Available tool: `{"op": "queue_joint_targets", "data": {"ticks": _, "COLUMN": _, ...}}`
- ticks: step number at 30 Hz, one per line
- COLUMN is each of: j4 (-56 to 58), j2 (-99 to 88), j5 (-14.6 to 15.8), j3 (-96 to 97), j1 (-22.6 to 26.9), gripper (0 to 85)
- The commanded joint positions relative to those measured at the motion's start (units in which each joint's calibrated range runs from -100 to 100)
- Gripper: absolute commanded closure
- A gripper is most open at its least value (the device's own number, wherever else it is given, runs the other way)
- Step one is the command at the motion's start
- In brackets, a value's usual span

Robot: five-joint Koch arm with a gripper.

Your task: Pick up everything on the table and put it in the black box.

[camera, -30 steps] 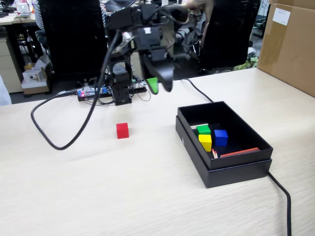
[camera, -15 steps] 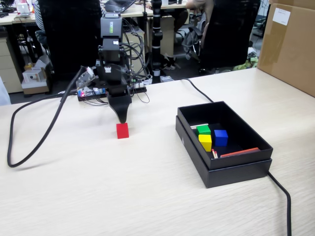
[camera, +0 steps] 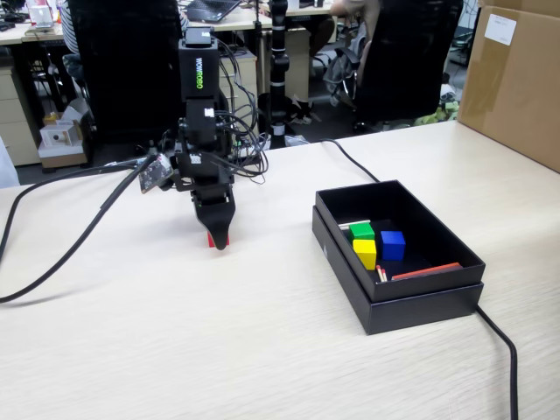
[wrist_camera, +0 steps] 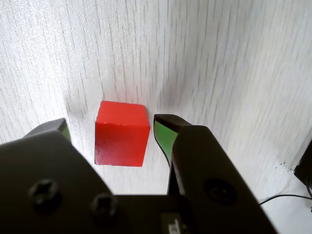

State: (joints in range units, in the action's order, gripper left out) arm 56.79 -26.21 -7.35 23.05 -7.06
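- Red cube sits on the counter, between the claw jaws; green, yellow, blue already boxed.
- Claw part open, straddling; contact unclear, probably none yet.
- Likely light, rigid, smooth: pinch opposite flat faces, mid-height.

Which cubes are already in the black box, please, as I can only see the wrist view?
Observer: The green cube, the yellow cube and the blue cube lie in the black box.
Operator: Thank you. Where is the box relative to the tool?
Observer: In the fixed view it sits to the right of the tool, well apart from it.
Operator: Is anything else inside?
Observer: Yes, a thin red stick lies along its near wall.
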Motion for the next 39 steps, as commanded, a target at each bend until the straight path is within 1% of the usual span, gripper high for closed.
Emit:
{"op": "queue_joint_targets", "data": {"ticks": 1, "j4": -1.2, "j2": 0.2, "j5": 1.0, "j3": -2.4, "j1": 0.2, "gripper": 55.6}}
{"op": "queue_joint_targets", "data": {"ticks": 4, "j4": -1.2, "j2": 0.7, "j5": 1.5, "j3": -2.5, "j1": 0.4, "gripper": 62.5}}
{"op": "queue_joint_targets", "data": {"ticks": 5, "j4": -2.2, "j2": 0.8, "j5": 1.7, "j3": -2.4, "j1": 0.4, "gripper": 69.0}}
{"op": "queue_joint_targets", "data": {"ticks": 6, "j4": -2.6, "j2": 0.8, "j5": 1.7, "j3": -2.4, "j1": 0.4, "gripper": 71.4}}
{"op": "queue_joint_targets", "data": {"ticks": 10, "j4": -2.7, "j2": -1.6, "j5": 1.6, "j3": -4.2, "j1": 0.2, "gripper": 71.7}}
{"op": "queue_joint_targets", "data": {"ticks": 14, "j4": 0.2, "j2": -9.4, "j5": 1.5, "j3": -10.8, "j1": 1.0, "gripper": 71.7}}
{"op": "queue_joint_targets", "data": {"ticks": 18, "j4": 1.9, "j2": -14.0, "j5": 2.2, "j3": -19.9, "j1": 4.2, "gripper": 71.7}}
{"op": "queue_joint_targets", "data": {"ticks": 19, "j4": 1.9, "j2": -14.3, "j5": 2.9, "j3": -24.8, "j1": 6.6, "gripper": 71.7}}
{"op": "queue_joint_targets", "data": {"ticks": 20, "j4": 2.0, "j2": -14.3, "j5": 3.2, "j3": -27.2, "j1": 7.9, "gripper": 71.7}}
{"op": "queue_joint_targets", "data": {"ticks": 21, "j4": 2.1, "j2": -12.5, "j5": 4.5, "j3": -33.0, "j1": 11.4, "gripper": 71.7}}
{"op": "queue_joint_targets", "data": {"ticks": 26, "j4": 5.8, "j2": 1.3, "j5": 8.4, "j3": -49.0, "j1": 17.3, "gripper": 71.7}}
{"op": "queue_joint_targets", "data": {"ticks": 28, "j4": 9.0, "j2": 10.2, "j5": 10.1, "j3": -58.0, "j1": 19.8, "gripper": 71.7}}
{"op": "queue_joint_targets", "data": {"ticks": 32, "j4": 11.1, "j2": 24.2, "j5": 11.8, "j3": -69.2, "j1": 22.1, "gripper": 71.6}}
{"op": "queue_joint_targets", "data": {"ticks": 39, "j4": 12.2, "j2": 40.3, "j5": 13.4, "j3": -75.1, "j1": 22.5, "gripper": 71.6}}
